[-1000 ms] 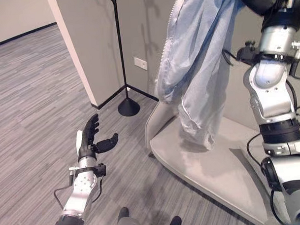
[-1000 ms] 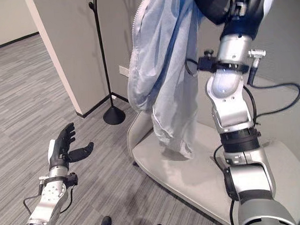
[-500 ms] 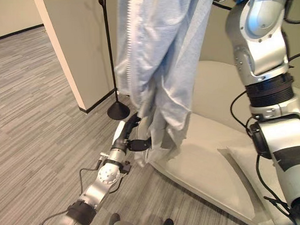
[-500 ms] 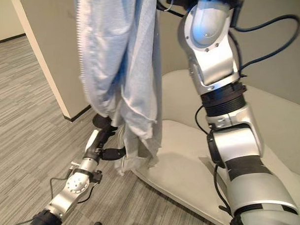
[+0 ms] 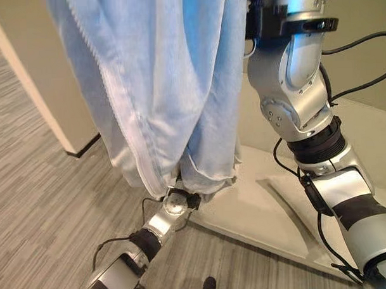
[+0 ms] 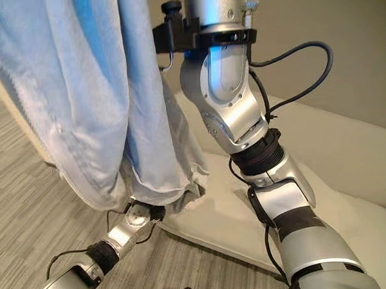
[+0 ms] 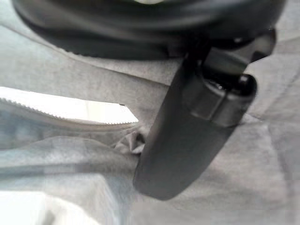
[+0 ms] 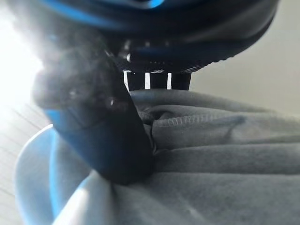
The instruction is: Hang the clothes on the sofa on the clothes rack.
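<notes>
A light blue zip-up garment (image 5: 159, 88) hangs full length from above the picture, its hem (image 5: 204, 179) just over the sofa's front edge. My right arm (image 5: 292, 84) reaches up beside it. In the right wrist view my right hand (image 8: 103, 136) has its thumb clamped on a bunched fold of the cloth (image 8: 201, 140). My left arm comes in from the lower left and its hand goes in under the hem. In the left wrist view the left hand (image 7: 187, 131) lies against the cloth, close to the white zipper (image 7: 70, 112).
A pale grey sofa (image 5: 265, 212) with a low seat stands on the right, behind and under the garment. A beige wall corner (image 5: 26, 80) with a dark skirting strip is at the left. Grey striped carpet (image 5: 43, 213) covers the floor at the lower left.
The view has shifted closer, so the garment now takes up about a third of it. My left hand, which touched the lower edge before, is now up under the hem.
</notes>
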Controlling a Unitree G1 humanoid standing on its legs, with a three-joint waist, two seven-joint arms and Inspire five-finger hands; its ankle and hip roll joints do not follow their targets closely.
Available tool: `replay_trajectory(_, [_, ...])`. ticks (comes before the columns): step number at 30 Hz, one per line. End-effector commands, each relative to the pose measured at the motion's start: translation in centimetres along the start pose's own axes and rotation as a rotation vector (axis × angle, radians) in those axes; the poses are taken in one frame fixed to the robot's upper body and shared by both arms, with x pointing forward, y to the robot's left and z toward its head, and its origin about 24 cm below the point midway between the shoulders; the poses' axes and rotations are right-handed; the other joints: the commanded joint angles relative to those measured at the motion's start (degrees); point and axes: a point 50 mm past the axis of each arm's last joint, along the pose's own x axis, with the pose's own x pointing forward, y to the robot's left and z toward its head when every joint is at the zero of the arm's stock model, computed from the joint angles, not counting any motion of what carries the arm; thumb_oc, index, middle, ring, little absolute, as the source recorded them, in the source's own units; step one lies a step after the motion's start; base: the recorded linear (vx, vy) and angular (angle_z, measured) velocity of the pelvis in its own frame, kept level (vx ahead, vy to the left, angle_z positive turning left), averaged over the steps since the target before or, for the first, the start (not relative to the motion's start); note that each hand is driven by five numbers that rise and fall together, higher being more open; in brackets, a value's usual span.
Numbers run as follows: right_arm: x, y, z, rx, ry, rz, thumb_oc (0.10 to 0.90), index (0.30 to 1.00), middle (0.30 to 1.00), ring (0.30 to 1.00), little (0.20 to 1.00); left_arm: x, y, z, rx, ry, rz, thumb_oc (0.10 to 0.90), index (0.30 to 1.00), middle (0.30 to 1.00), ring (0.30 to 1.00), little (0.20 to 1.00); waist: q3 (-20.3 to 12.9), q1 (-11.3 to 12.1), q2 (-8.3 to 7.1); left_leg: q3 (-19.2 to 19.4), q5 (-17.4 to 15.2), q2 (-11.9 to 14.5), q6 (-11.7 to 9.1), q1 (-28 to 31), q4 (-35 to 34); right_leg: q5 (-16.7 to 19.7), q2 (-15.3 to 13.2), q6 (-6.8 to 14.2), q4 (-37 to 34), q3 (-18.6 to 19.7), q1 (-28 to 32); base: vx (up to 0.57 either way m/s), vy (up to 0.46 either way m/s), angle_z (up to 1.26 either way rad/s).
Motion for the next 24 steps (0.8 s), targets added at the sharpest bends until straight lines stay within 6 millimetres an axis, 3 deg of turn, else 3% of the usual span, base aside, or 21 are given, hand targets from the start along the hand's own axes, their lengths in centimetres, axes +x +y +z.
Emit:
replay_trajectory(1, [2.1, -1.4, 2.1, 0.008, -0.11, -0.038, 0.4, 0.3, 0.3, 0.3, 0.3, 1.8, 0.0, 4.8, -0.04, -0.205, 0.024, 0.4, 0.3, 0.3, 0.3, 0.3, -5.02, 2.46, -0.99, -3.27, 4.33, 2.65, -1.74, -6.12, -1.33, -4.86, -3.5, 4.19, 0.3, 2.38, 4.74, 0.02, -0.012, -0.12])
replay_trajectory(3, [1.6, -2.4, 2.4, -0.012, -0.11, -0.039, 0.4, 0.3, 0.3, 0.3, 0.3, 1.6, 1.5, 5.4, -0.066, -0.236, 0.106, 0.4, 0.3, 0.3, 0.3, 0.3, -4.86, 2.67, -1.11, -3.29, 4.49, 2.94, -1.84, -6.05, -1.33, -5.15, -3.37, 4.21, 0.3, 2.3, 4.66, 0.01, -0.008, -0.04])
replay_trajectory(5, [1.6, -2.4, 2.4, -0.012, -0.109, -0.039, 0.4, 0.3, 0.3, 0.3, 0.3, 1.6, 1.5, 5.4, -0.066, -0.235, 0.106, 0.4, 0.3, 0.3, 0.3, 0.3, -4.88, 2.66, -1.1, -3.3, 4.49, 2.96, -1.85, -6.05, -1.33, -5.16, -3.35, 4.2, 0.3, 2.29, 4.67, 0.0, 0.0, 0.0])
replay_trajectory(7, [0.8, -4.0, 2.9, -0.077, -0.11, -0.037, 0.4, 0.3, 0.3, 0.3, 0.3, 0.6, 4.4, 6.5, -0.118, -0.312, 0.234, 0.4, 0.3, 0.3, 0.3, 0.3, -4.54, 3.21, -1.1, -3.52, 4.6, 3.0, -1.87, -6.14, -1.33, -5.48, -3.18, 4.23, 0.3, 2.01, 4.71, 0.0, 0.0, 0.0])
replay_trajectory(11, [-0.6, -6.7, 3.7, -0.175, -0.094, -0.034, 0.4, 0.3, 0.3, 0.3, 0.3, -2.5, 11.0, 8.5, -0.026, -0.463, 0.517, 0.4, 0.3, 0.3, 0.3, 0.3, -4.29, 4.71, -1.03, -4.08, 4.58, 2.91, -1.9, -6.3, -1.33, -5.8, -3.16, 4.25, 0.3, 1.43, 5.01, 0.02, -0.003, 0.0])
replay_trajectory(12, [-0.6, -6.7, 3.6, -0.172, -0.092, -0.034, 0.4, 0.3, 0.3, 0.3, 0.3, -2.6, 11.1, 8.5, -0.023, -0.461, 0.52, 0.4, 0.3, 0.3, 0.3, 0.3, -4.34, 4.61, -1.07, -4.09, 4.57, 2.91, -1.91, -6.26, -1.33, -5.82, -3.16, 4.25, 0.3, 1.43, 5.06, 0.02, 0.01, 0.07])
replay_trajectory(13, [-1.1, -7.5, 3.9, -0.205, -0.078, -0.017, 0.4, 0.3, 0.3, 0.3, 0.3, -4.6, 13.9, 9.5, 0.027, -0.528, 0.65, 0.4, 0.3, 0.3, 0.3, 0.3, -4.06, 5.39, -1.0, -4.34, 4.5, 2.73, -1.9, -6.29, -1.33, -5.82, -3.26, 4.39, 0.3, 1.26, 5.05, 0.01, 0.008, 0.07])
replay_trajectory(14, [-1.2, -7.5, 3.9, -0.202, -0.077, -0.016, 0.4, 0.3, 0.3, 0.3, 0.3, -4.7, 13.9, 9.5, 0.029, -0.527, 0.653, 0.4, 0.3, 0.3, 0.3, 0.3, -4.12, 5.27, -1.02, -4.32, 4.49, 2.72, -1.9, -6.24, -1.33, -5.82, -3.27, 4.4, 0.3, 1.29, 5.09, 0.02, 0.025, 0.08])
replay_trajectory(15, [-1.6, -8.2, 4.0, -0.233, -0.059, 0.003, 0.4, 0.3, 0.3, 0.3, 0.3, -7.4, 17.1, 10.8, 0.092, -0.614, 0.823, 0.4, 0.3, 0.3, 0.3, 0.3, -3.46, 6.39, -0.93, -4.7, 4.36, 2.5, -1.93, -6.1, -1.33, -5.91, -3.41, 4.55, 0.3, 1.35, 5.07, 0.0, 0.018, 0.03])
replay_trajectory(16, [-1.6, -8.2, 4.0, -0.228, -0.058, 0.004, 0.4, 0.3, 0.3, 0.3, 0.3, -7.6, 17.1, 10.8, 0.096, -0.612, 0.827, 0.4, 0.3, 0.3, 0.3, 0.3, -3.53, 6.24, -0.97, -4.69, 4.4, 2.46, -1.91, -6.11, -1.33, -5.87, -3.44, 4.56, 0.3, 1.37, 5.06, 0.0, 0.0, 0.0])
replay_trajectory(20, [-2.7, -8.8, 4.5, -0.294, -0.014, 0.111, 0.4, 0.3, 0.3, 0.3, 0.3, -13.6, 21.1, 12.1, 0.242, -0.718, 1.113, 0.4, 0.3, 0.3, 0.3, 0.3, -2.6, 8.34, -0.53, -6.9, 3.33, 0.99, -0.96, -5.75, -1.33, -5.82, -4.39, 5.13, 0.3, 2.34, 4.83, 0.01, 0.072, 0.03])
replay_trajectory(21, [-3.3, -9.1, 4.7, -0.335, -0.003, 0.145, 0.4, 0.3, 0.3, 0.3, 0.3, -15.6, 22.0, 12.8, 0.287, -0.769, 1.197, 0.4, 0.3, 0.3, 0.3, 0.3, -1.37, 10.06, -0.33, -9.52, 3.21, -0.1, -0.92, -6.13, -1.33, -5.72, -5.1, 5.29, 0.3, 2.66, 4.56, -0.03, 0.075, -0.03])
replay_trajectory(24, [-4.9, -9.5, 4.5, -0.385, 0.043, 0.166, 0.4, 0.3, 0.3, 0.3, 0.3, -17.4, 22.3, 13.2, 0.338, -0.8, 1.245, 0.4, 0.3, 0.3, 0.3, 0.3, -0.39, 11.07, -0.41, -12.48, 2.44, -0.86, -0.88, -6.46, -1.33, -5.31, -6.23, 5.84, 0.3, 2.62, 4.65, -0.06, 0.13, 0.0])
